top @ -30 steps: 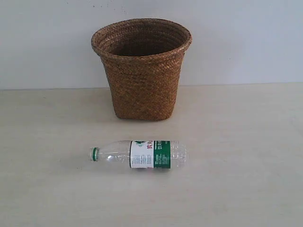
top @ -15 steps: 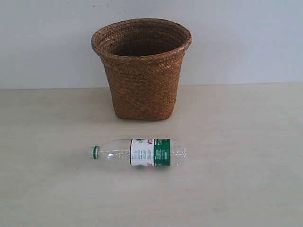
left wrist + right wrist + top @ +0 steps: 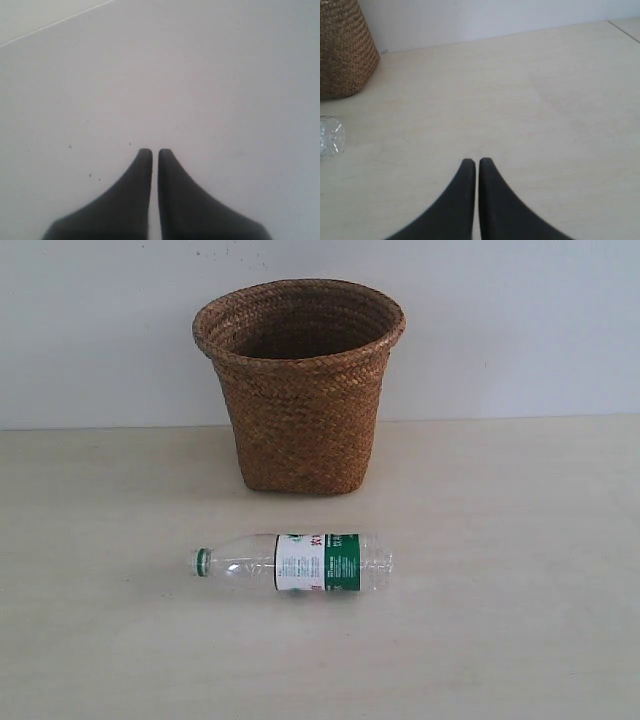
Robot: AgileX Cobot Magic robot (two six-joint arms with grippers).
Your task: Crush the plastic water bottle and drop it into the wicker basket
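Note:
The plastic water bottle (image 3: pixel 293 562) lies on its side on the pale wooden table (image 3: pixel 500 540), uncrushed, green cap pointing left, white-and-green label in the middle. The wicker basket (image 3: pixel 300 385) stands upright behind it against the wall. Neither arm shows in the exterior view. My left gripper (image 3: pixel 151 152) is shut with nothing held, facing a plain white surface. My right gripper (image 3: pixel 472 162) is shut and empty over the table; the bottle's clear base (image 3: pixel 330 136) and the basket's side (image 3: pixel 342 47) sit at the edge of its view, well apart from it.
A white wall (image 3: pixel 520 320) rises directly behind the basket. The table's corner seam (image 3: pixel 622 30) shows in the right wrist view. The white surface (image 3: pixel 200 75) in front of the left gripper carries a few dark specks.
The bottle has rolled slightly about its axis, so the label's print has shifted and it sits a touch higher in the view. The basket has not moved.

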